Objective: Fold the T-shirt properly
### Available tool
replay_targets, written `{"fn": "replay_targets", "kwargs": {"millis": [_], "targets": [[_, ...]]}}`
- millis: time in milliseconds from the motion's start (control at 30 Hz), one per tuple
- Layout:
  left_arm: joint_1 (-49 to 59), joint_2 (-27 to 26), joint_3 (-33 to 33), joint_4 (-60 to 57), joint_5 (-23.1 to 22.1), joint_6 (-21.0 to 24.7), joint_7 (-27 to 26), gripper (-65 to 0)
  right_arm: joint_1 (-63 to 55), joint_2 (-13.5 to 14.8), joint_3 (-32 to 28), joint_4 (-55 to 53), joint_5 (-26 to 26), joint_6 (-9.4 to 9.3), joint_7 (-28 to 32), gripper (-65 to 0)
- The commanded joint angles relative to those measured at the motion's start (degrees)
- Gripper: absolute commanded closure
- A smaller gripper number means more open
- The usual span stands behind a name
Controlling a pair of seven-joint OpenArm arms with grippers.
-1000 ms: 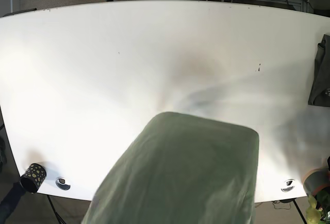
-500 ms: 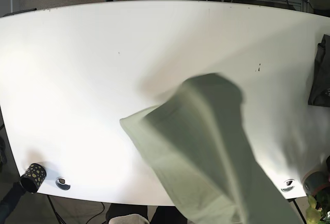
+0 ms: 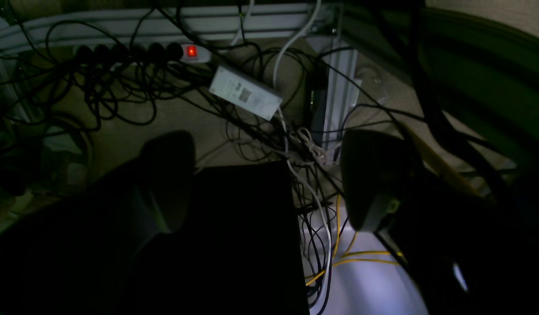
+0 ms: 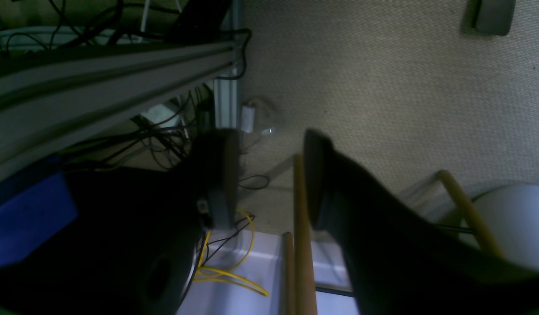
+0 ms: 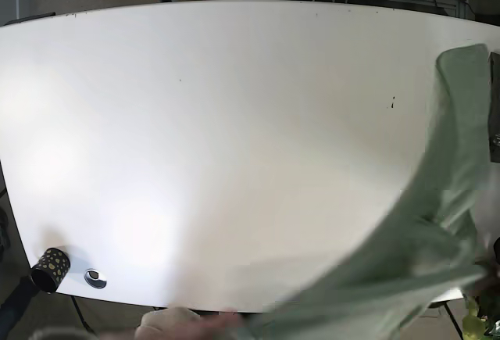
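Base view: a green T-shirt swept blurred over the white table's right side, off its edge, not laid flat; both arms showed at the top edge.

Left wrist view: the left gripper hung released over floor cables, holding nothing.

Right wrist view: the right gripper hung part shut, empty, above carpet.

Folding appeared not yet begun.
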Motion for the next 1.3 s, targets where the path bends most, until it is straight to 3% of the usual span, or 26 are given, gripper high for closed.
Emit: {"fn": "replay_targets", "kwargs": {"millis": [0, 933, 1267], "targets": [[0.22, -0.21, 0.17, 0.06, 0.18, 0.03, -0.08, -48.9, -0.23, 0.37, 0.13, 0.11, -0.16, 0.03, 0.29, -23.1], [-0.04, -0.3, 0.25, 0.24, 0.27, 0.03, -0.08, -48.9, -0.23, 0.37, 0.13, 0.19, 0.2, 0.38, 0.55, -23.1], [7.08, -0.21, 0.17, 13.34, 0.27, 0.03, -0.08, -48.6, -3.39, 0.73, 0.21, 3.45, 0.28, 0.11, 1.17, -22.7]]}}
